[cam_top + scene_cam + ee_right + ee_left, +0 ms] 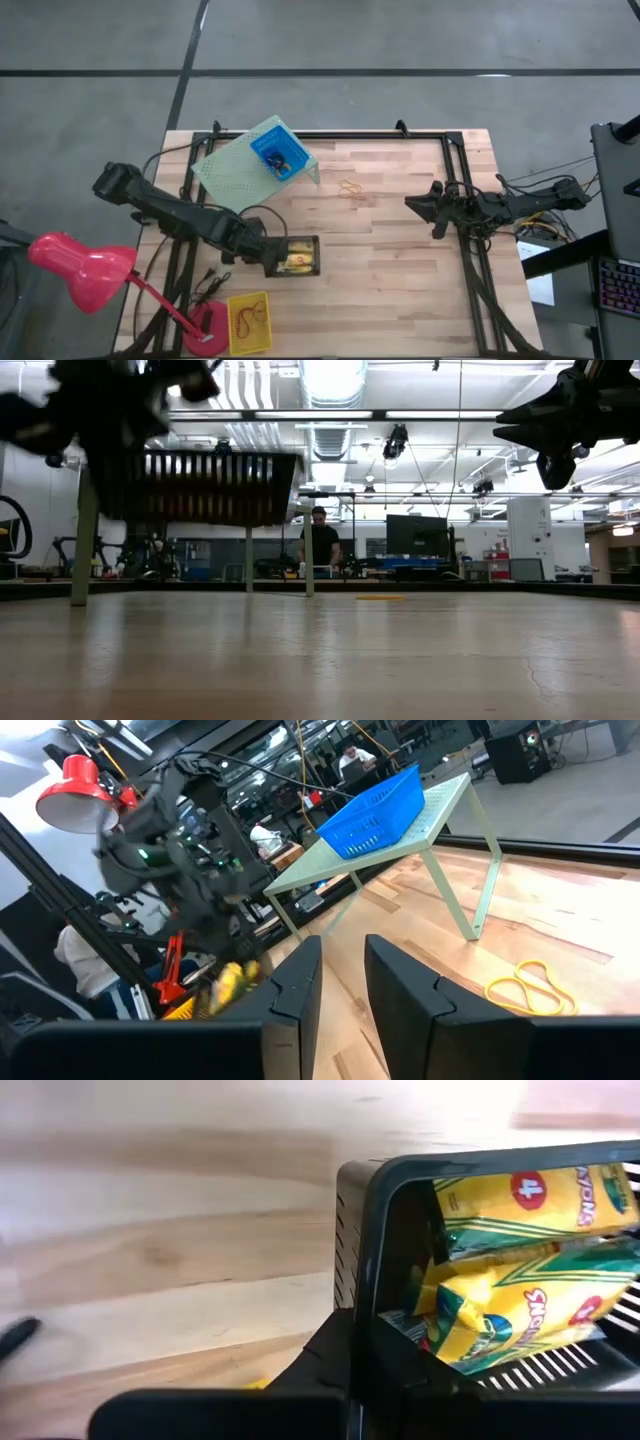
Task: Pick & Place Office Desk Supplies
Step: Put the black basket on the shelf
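My left gripper [272, 257] is shut on a black slatted bin [300, 239] near the table's front left. In the bin lie yellow crayon packs [530, 1200]. In the low view the bin [200, 485] hangs above the tabletop. Tan rubber bands [350, 188] lie flat on the wood near the table's middle, in front of my right gripper [342, 990]. That gripper [410, 203] hovers level at the right, open by a narrow gap, with nothing between its fingers. My left gripper grips the black bin's end wall [372, 1280] on the side nearest the arm, at its rim. One finger stands inside the bin and one outside. The fingers come steeply from above. The bin is lifted clear of the table with the packs lying in it.
A blue bin [280, 155] with small items sits on a pale green perforated riser [235, 165] at the back left. A yellow bin [232, 325] holding rubber bands stands at the front left beside a red desk lamp [80, 265]. Bare wood lies between the arms.
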Available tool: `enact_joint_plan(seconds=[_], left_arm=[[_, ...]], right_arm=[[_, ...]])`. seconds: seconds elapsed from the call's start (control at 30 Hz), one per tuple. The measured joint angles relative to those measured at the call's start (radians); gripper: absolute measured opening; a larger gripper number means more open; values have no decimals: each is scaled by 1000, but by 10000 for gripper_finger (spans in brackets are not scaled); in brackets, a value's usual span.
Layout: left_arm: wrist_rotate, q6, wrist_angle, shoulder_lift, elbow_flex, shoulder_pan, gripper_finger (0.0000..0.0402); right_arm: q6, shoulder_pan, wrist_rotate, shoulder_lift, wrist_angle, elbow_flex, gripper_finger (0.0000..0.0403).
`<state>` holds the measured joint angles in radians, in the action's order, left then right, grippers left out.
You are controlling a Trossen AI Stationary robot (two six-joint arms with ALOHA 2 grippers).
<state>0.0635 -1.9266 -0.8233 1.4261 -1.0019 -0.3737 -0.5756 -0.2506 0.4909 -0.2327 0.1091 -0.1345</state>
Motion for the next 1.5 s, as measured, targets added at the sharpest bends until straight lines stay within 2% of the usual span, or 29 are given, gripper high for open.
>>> enact_joint_plan(seconds=[0.3,0.57,0.67,0.77,0.87,1.23,1.37,1.5], left_arm=[[155,305,-291,-1,-324,4,10],[150,466,-480,-2,-507,35,10],[102,510,-570,-2,-552,65,10],[35,569,-661,-2,-589,112,10],[18,651,-749,-6,-619,170,10],[-9,1063,-749,-190,-608,443,10],[-55,1144,-749,-269,-608,537,10],[-57,1200,-749,-308,-608,592,10]], right_arm=[[0,0,0,0,0,0,82],[0,0,0,0,0,0,70],[0,0,0,0,0,0,68],[0,0,0,0,0,0,71],[0,0,0,0,0,0,75],[0,0,0,0,0,0,84],[0,0,0,0,0,0,77],[0,0,0,0,0,0,71]])
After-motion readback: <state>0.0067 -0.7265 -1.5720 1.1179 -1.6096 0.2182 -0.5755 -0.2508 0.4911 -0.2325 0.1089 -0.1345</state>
